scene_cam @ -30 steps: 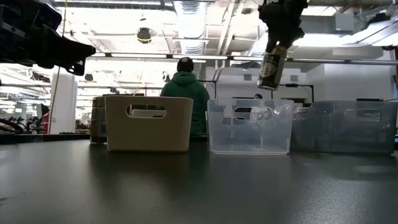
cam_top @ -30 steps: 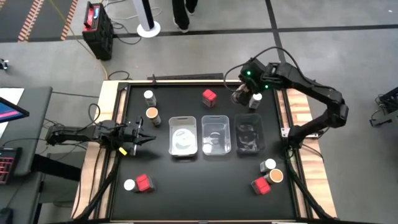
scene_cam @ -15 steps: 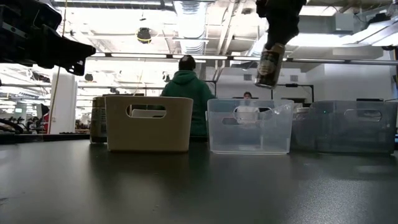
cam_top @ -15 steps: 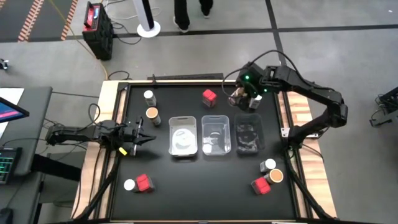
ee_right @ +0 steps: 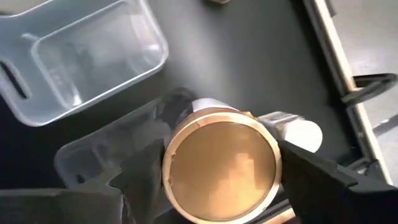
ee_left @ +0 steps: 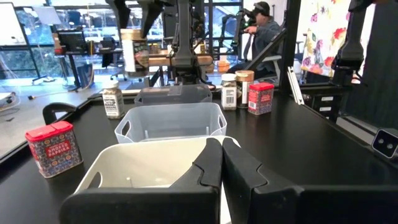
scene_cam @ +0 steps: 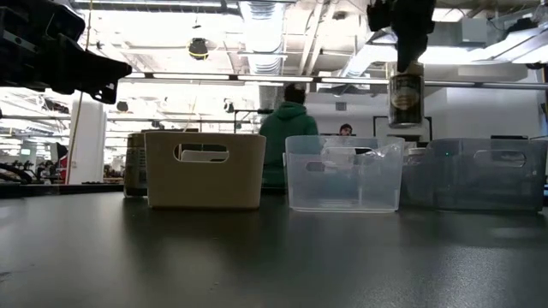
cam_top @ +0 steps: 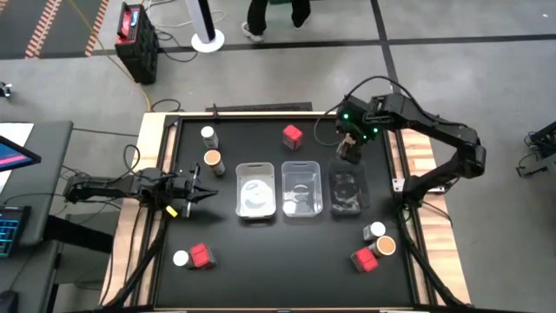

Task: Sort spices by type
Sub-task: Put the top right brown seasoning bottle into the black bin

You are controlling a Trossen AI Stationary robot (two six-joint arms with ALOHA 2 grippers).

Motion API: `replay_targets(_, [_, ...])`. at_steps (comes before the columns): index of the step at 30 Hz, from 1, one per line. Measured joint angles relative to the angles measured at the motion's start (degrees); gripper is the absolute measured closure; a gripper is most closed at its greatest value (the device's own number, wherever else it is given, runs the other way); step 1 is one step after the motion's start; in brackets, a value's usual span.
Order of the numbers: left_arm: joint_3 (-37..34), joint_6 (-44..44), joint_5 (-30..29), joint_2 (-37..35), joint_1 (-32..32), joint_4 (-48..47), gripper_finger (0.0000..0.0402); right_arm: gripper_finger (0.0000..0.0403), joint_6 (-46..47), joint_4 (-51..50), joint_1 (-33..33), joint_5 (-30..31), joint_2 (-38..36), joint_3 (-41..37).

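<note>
Right gripper (cam_top: 348, 153) jaws holding tan-lidded jar (ee_right: 219, 169), left gripper (ee_left: 221, 163) jaws closed, red box (ee_left: 53, 148) reading "PAPRIKA"

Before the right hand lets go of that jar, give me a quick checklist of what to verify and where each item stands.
1. Grip: the right hand is shut on the tan-lidded jar. Ok.
2. Jar attitude: in the low view the jar hangs upright. Ok.
3. Position: from above, the jar sits at the far edge of the right-hand tray, not centered over it. Not ok.
4. Height: the jar is clear above the tray rims. Ok.
5. Tray contents: what already lies in that tray is too dim to read. Cannot tell.
6. Other arm: the left hand is shut and parked left of the white bin, out of the way. Ok.
</note>
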Motion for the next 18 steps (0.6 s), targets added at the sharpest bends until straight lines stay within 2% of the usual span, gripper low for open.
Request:
replay_targets(5, [0.00,0.02,0.00,0.00,0.00,0.00,0.0401,0.0096,0.64,-0.63,2.32,-0.70,-1.73,-0.61])
replay_targets(13, [0.00,0.02,0.00,-0.02,0.00,0.00,0.0401,0.0096,5.68,0.41,5.70,-0.88,-9.84,-4.02])
replay_targets(18, [0.00,0.02,0.00,0.00,-0.01,-0.01,0.0401,0.0096,7.96,0.32,5.78,-0.82,-13.67,-8.95])
